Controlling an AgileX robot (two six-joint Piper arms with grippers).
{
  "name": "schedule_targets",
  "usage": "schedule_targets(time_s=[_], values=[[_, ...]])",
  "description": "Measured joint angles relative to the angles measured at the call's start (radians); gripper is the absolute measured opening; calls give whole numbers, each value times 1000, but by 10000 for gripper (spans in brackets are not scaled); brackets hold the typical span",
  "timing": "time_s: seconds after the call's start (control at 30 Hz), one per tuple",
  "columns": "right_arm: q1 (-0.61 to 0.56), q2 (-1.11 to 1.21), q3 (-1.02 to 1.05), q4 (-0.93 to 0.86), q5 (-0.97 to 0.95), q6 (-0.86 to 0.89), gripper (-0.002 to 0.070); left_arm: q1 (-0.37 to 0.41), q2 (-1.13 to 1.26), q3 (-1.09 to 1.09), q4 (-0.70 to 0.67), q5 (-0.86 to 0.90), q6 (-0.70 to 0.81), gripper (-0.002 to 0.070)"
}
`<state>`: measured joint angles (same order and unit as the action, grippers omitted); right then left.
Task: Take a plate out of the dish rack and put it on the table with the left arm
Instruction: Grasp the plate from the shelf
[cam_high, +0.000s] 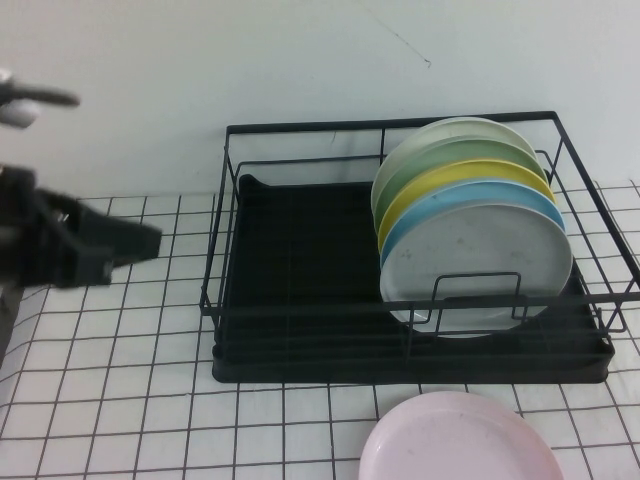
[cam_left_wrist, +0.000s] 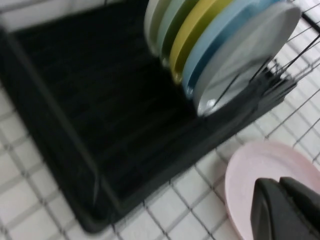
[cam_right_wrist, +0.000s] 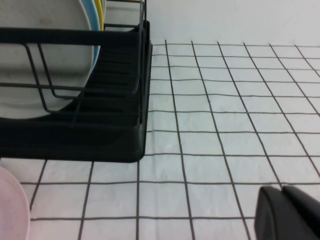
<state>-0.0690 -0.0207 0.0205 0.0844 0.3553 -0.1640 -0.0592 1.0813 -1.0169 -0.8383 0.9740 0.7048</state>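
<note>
- Nearest us at six o'clock, a pink plate (cam_high: 460, 440) lies flat on the tabletop (cam_high: 120, 400).
- At nine o'clock our left hand (cam_high: 135, 242) hovers clear of the rack, carrying nothing; it is shut.
- Our right hand (cam_right_wrist: 290, 212) shows only in its wrist view, low over the tabletop; it is shut too.
- At two o'clock the grey plate (cam_high: 475, 265) stands upright, frontmost in the dish rack (cam_high: 300, 330): extraction looks unstarted.

Pink plate (cam_high: 460, 438) near; blue (cam_high: 470, 200), yellow (cam_high: 450, 180), prob. green plates (cam_high: 440, 158) racked.

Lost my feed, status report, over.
Left pincer left of dish rack, empty. Right pincer low over table. Grey plate still racked, frontmost. Pink plate lies in front.
</note>
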Motion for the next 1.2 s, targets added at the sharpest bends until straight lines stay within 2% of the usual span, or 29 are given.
schedule_targets(time_s=[0.1, 0.37, 0.6, 0.7, 0.87, 0.93, 1.03, 1.2], values=[[0, 0, 0, 0, 0, 0, -1, -60, 172, -152, -19, -11, 55, -3], [0, 0, 0, 0, 0, 0, -1, -318, 615, -594, 122, 98, 68, -3], [0, 0, 0, 0, 0, 0, -1, -451, 880, -903, 160, 157, 166, -1], [0, 0, 0, 0, 0, 0, -1, -484, 939, -964, 168, 158, 255, 41], [0, 0, 0, 0, 0, 0, -1, -515, 966, -974, 177, 133, 396, 258], [0, 0, 0, 0, 0, 0, -1, -517, 966, -976, 177, 111, 420, 307], [0, 0, 0, 0, 0, 0, -1, -517, 968, -976, 179, 79, 470, 329], [0, 0, 0, 0, 0, 0, -1, -517, 974, -976, 179, 71, 507, 321]])
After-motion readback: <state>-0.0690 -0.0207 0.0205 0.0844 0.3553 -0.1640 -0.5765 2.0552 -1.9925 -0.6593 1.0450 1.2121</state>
